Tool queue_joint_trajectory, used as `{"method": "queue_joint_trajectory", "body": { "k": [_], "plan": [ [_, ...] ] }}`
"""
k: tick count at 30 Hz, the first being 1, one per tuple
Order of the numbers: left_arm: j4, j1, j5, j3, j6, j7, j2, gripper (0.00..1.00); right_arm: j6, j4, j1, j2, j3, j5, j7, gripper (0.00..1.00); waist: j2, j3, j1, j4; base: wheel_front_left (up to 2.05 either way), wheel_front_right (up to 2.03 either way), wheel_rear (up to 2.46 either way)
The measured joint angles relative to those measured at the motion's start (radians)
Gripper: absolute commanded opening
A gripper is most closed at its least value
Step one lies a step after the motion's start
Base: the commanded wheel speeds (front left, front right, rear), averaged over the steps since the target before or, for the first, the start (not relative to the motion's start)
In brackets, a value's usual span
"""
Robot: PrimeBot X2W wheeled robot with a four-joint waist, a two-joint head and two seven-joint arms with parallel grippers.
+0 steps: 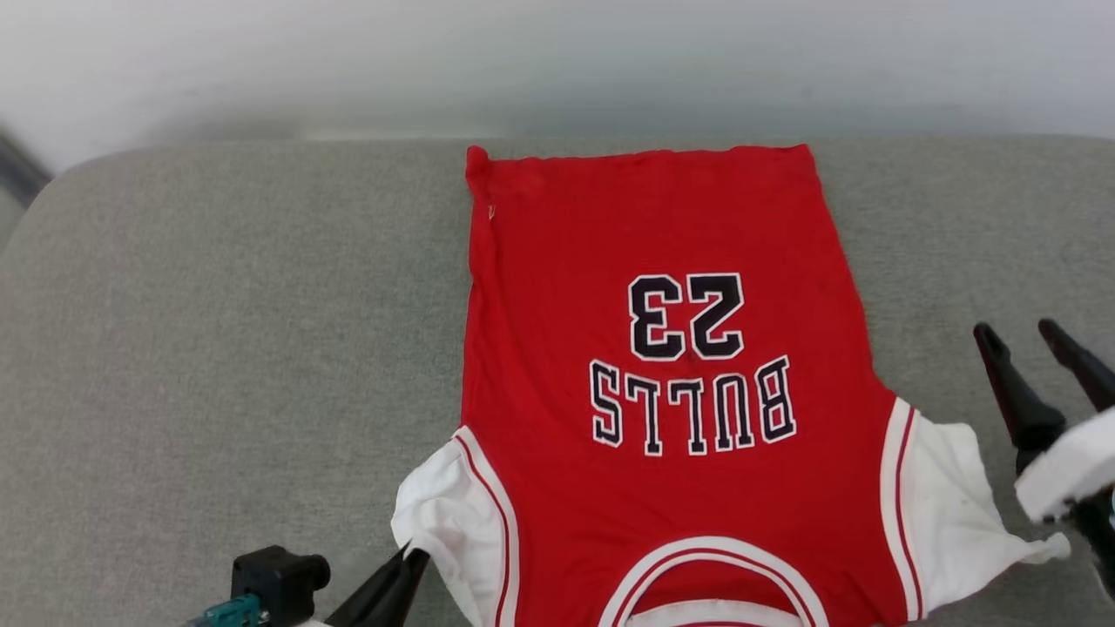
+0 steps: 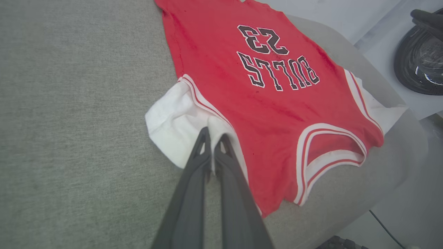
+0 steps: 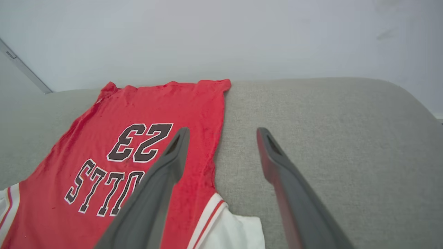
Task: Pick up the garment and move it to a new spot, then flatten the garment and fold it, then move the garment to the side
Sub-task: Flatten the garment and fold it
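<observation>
Okay: jersey flat, left claw pinching a sleeve, right claw wide

Grey cushion [image 1: 218,348] lies under the garment [image 1: 662,218] and runs out past it on every side I can see; a pale wall [image 1: 557,61] rises beyond the garment's far hem. I've got the garment spread flat and face up, a bit right of the cushion's middle. Its hem is at the far edge, and the striped collar trim [image 1: 710,566] is at the edge nearest me. From the head camera, the black-and-white print [image 1: 688,383], BULLS under 23, reads upside down. White sleeves stick out from the garment's near corners: left sleeve [image 2: 169,128] a little rumpled, right sleeve [image 1: 949,496] ending in a small point. My left gripper [image 2: 213,138] is at the garment's near left corner. Its fingers are nearly together, and they pinch the left sleeve at its loose outer edge. My right gripper [image 1: 1017,329] hangs just off the garment's right side, above the right sleeve and clear of it, jaws spread wide with nothing between them. A dark glossy round thing [image 2: 418,62] sits well off to the garment's right, beyond the cushion.
</observation>
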Motion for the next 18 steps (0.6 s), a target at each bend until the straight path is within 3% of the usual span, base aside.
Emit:
{"method": "queue_joint_trajectory", "body": {
  "k": [4,10,18],
  "plan": [
    [-0.026,-0.026,0.012,-0.014,-0.002,0.007,-0.007,0.00,0.000,0.043,-0.126,-0.009,0.010,-0.022,0.146,1.00,0.0000,0.054,0.0001,0.022,0.00,0.00,0.00],
    [-0.100,-0.089,0.030,-0.041,-0.018,0.026,-0.026,0.00,0.000,0.134,-0.402,-0.082,0.004,-0.018,0.389,1.00,0.0000,0.168,0.0001,0.072,0.00,0.00,0.00],
    [-0.151,-0.158,0.065,-0.105,-0.036,0.041,-0.078,0.00,0.000,0.294,-0.735,-0.187,0.005,-0.050,0.666,1.00,0.0000,0.311,0.0002,0.197,0.00,0.00,0.00]
  ]
}}
